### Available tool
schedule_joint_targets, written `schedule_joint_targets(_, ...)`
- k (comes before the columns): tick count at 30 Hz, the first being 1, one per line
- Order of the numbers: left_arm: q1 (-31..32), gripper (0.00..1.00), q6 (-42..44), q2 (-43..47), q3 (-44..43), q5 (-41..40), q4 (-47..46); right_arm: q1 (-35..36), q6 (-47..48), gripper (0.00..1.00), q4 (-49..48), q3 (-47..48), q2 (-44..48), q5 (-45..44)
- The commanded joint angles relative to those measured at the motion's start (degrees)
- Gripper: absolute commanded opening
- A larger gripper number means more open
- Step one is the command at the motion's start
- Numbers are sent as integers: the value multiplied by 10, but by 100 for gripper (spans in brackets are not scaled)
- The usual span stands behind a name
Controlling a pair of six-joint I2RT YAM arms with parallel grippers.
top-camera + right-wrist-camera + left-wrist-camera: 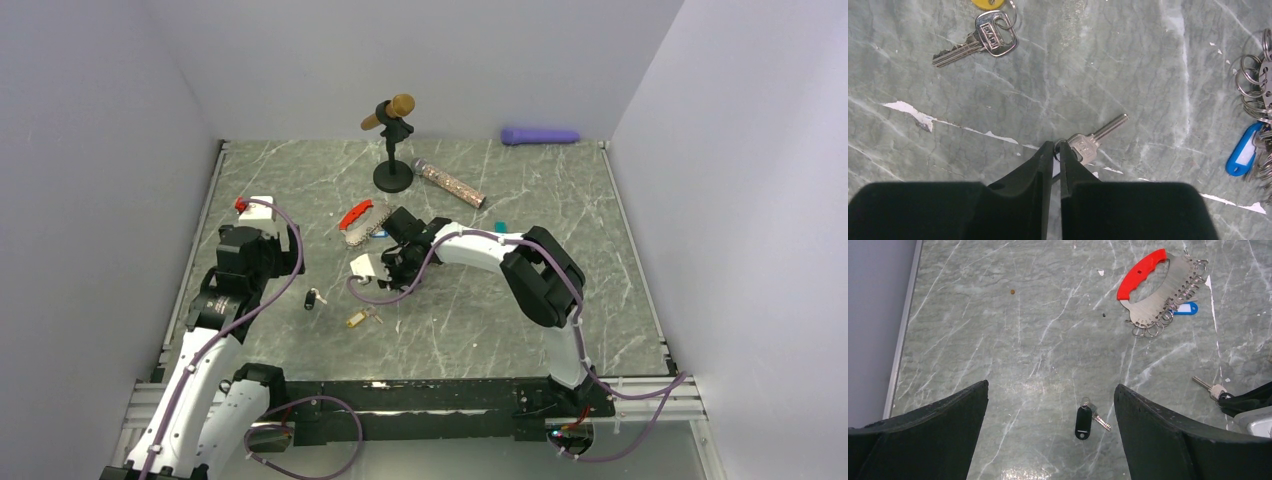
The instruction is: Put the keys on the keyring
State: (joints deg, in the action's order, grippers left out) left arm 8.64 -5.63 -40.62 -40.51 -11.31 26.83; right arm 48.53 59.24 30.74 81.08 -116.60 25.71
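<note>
We count three off the ring on the grey marbled table [560, 200]: one black-tagged key [1084, 421], one yellow-tagged key [979, 41] and one silver key [1087, 144] with its black tag mostly hidden. The right gripper [1054, 149] pinches the silver key's ring, its fingers nearly together. The left gripper [1050, 387] gapes wide above the other black-tagged key. One red-handled metal keyring [1144, 277] lies apart, with one blue tag [1187, 308] among its loops.

left hand [1050, 388] wide open; right hand [1056, 146] pinched nearly closed
</note>
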Motion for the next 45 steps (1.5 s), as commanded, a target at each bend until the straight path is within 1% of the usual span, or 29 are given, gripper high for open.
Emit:
schedule_joint_targets(1, -3, 99, -8, 10, -4, 11, -24, 1, -9, 10, 9, 23, -4, 9)
schedule_joint_targets(4, -3, 99, -8, 11, -3, 15, -25, 1, -12, 0, 13, 26, 0, 13)
schedule_joint_targets(9, -4, 99, -6, 14, -1, 17, -26, -3, -25, 0, 30, 33, 9, 42)
schedule_joint_targets(12, -4, 99, -1, 16, 2, 32, -31, -14, -38, 0, 46, 38, 24, 92)
schedule_joint_targets(14, -4, 99, 7, 24, 6, 64, -39, -26, -45, 0, 56, 33, 45, 134)
schedule_joint_targets(16, -4, 97, 17, 35, 15, 119, -58, -45, -48, 0, 72, 22, 74, 184)
schedule_joint_targets(18, -4, 97, 26, 56, 32, 201, -96, -63, -53, 0, 82, -1, 111, 232)
schedule_joint_targets(21, -3, 99, 21, 80, 61, 369, -169, -97, -55, 0, 102, -33, 174, 305)
schedule_joint_targets(22, -2, 99, 6, 88, 76, 419, -209, -107, -57, 0, 107, -41, 195, 326)
schedule_joint_targets(24, 0, 99, -56, 106, 109, 505, -303, -125, -57, 0, 134, -46, 242, 369)
schedule_joint_targets(26, 10, 99, -124, 122, 141, 555, -403, -142, -44, 0, 179, -38, 272, 413)
schedule_joint_targets(27, 20, 99, -155, 128, 158, 567, -452, -153, -26, 0, 216, -34, 283, 435)
schedule_joint_targets(29, 54, 97, -202, 135, 183, 561, -535, -164, 11, 0, 276, -28, 307, 471)
schedule_joint_targets(31, 106, 93, -211, 127, 189, 527, -564, -171, 53, 0, 334, -27, 325, 504)
schedule_joint_targets(33, 167, 84, -197, 107, 184, 501, -580, -177, 83, 0, 368, -36, 345, 518)
schedule_joint_targets(34, 194, 78, -190, 91, 179, 491, -585, -180, 89, 0, 372, -45, 358, 522)
schedule_joint_targets(35, 231, 70, -176, 76, 172, 482, -590, -186, 93, 0, 371, -55, 370, 527)
schedule_joint_targets(36, 248, 66, -165, 60, 165, 475, -591, -193, 94, 0, 368, -62, 383, 532)
schedule_joint_targets(38, 319, 55, -113, 26, 146, 462, -584, -210, 108, 0, 375, -68, 399, 543)
schedule_joint_targets(40, 376, 47, -51, -10, 133, 451, -575, -226, 119, 0, 380, -72, 414, 550)
schedule_joint_targets(42, 425, 46, 7, -41, 120, 427, -563, -230, 142, 0, 395, -75, 424, 549)
schedule_joint_targets(45, 483, 46, 82, -73, 108, 354, -556, -230, 178, 0, 411, -88, 433, 547)
